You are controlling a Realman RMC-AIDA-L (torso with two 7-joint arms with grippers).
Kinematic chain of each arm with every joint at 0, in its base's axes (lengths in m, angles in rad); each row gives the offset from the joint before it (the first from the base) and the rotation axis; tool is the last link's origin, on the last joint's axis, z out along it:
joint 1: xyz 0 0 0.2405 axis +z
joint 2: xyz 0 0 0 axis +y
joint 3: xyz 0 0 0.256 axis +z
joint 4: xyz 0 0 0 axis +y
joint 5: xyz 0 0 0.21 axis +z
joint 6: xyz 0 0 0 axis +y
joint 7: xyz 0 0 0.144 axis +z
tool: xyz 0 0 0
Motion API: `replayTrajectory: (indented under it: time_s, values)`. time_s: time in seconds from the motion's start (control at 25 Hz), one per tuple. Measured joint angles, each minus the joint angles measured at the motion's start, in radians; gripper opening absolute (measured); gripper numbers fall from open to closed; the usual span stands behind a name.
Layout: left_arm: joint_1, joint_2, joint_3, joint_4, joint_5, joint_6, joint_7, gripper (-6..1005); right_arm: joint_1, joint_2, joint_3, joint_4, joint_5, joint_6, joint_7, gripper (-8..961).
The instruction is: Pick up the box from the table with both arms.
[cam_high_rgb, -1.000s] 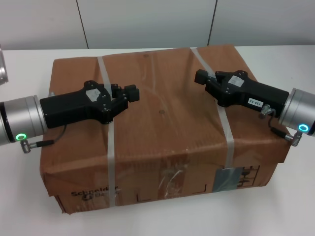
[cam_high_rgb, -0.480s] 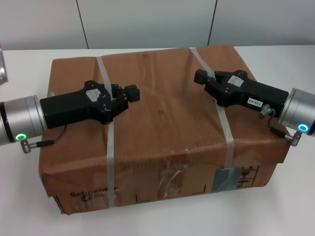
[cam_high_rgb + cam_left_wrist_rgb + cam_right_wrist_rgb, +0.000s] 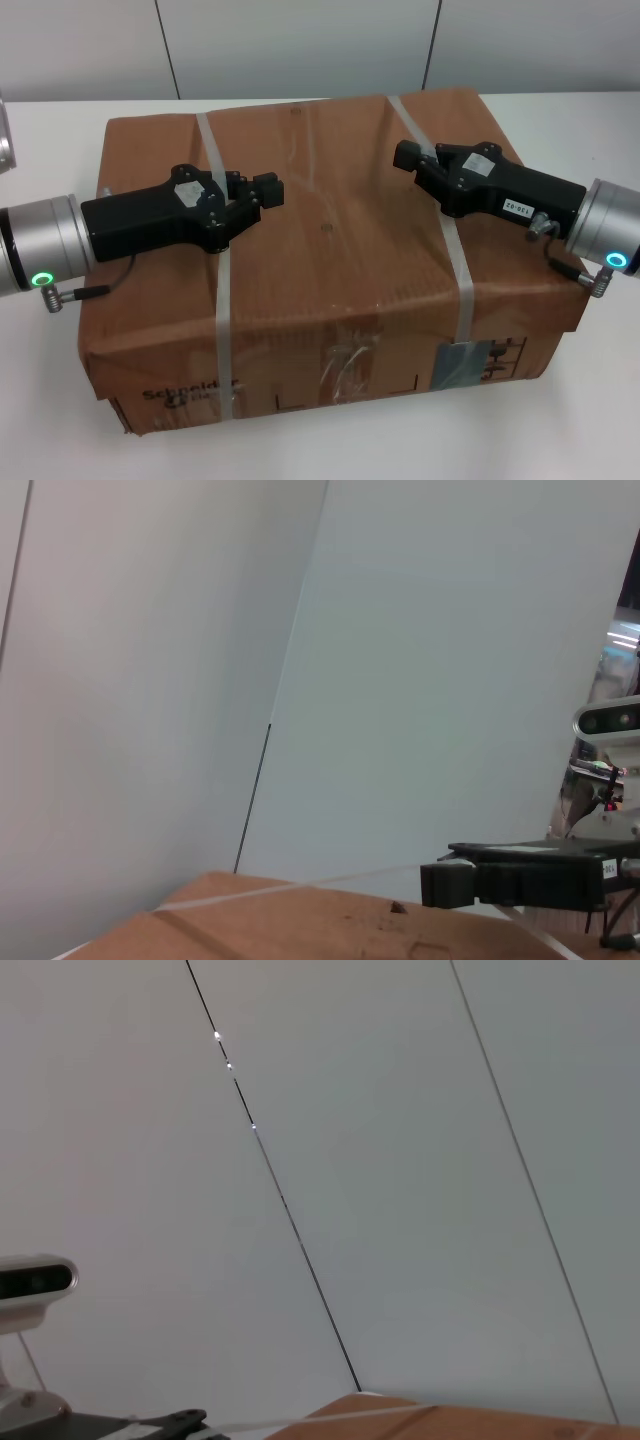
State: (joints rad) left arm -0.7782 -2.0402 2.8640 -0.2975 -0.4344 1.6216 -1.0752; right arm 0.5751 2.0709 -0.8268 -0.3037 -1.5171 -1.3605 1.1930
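The brown cardboard box (image 3: 330, 250) sits on the white table (image 3: 40, 380) and fills most of the head view. Two white straps (image 3: 224, 300) cross it, and black print and a grey label (image 3: 458, 362) are on its near side. My left gripper (image 3: 262, 190) reaches in from the left and lies over the box top, across the left strap. My right gripper (image 3: 408, 156) reaches in from the right over the top, across the right strap (image 3: 462, 270). The left wrist view shows the box top (image 3: 300, 930) and the right gripper (image 3: 445, 883) beyond it.
A grey panelled wall (image 3: 300, 45) stands behind the table. Bare table shows to the left, the right (image 3: 610, 360) and in front of the box. A metal cylinder (image 3: 5, 135) sits at the far left edge. The right wrist view shows the box top (image 3: 480, 1422) and wall.
Almost nothing has changed. The right gripper has not moved. The left arm and the box stay where they were.
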Motion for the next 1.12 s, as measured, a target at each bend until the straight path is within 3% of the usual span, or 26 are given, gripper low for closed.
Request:
replayTrajectory:
  time_s: [1.12]
  values:
    - [0.002,0.000,0.000,0.000,0.000,0.000,0.016,93,-0.001,0.000,-0.003,0.000,0.000,0.000,-0.002,21]
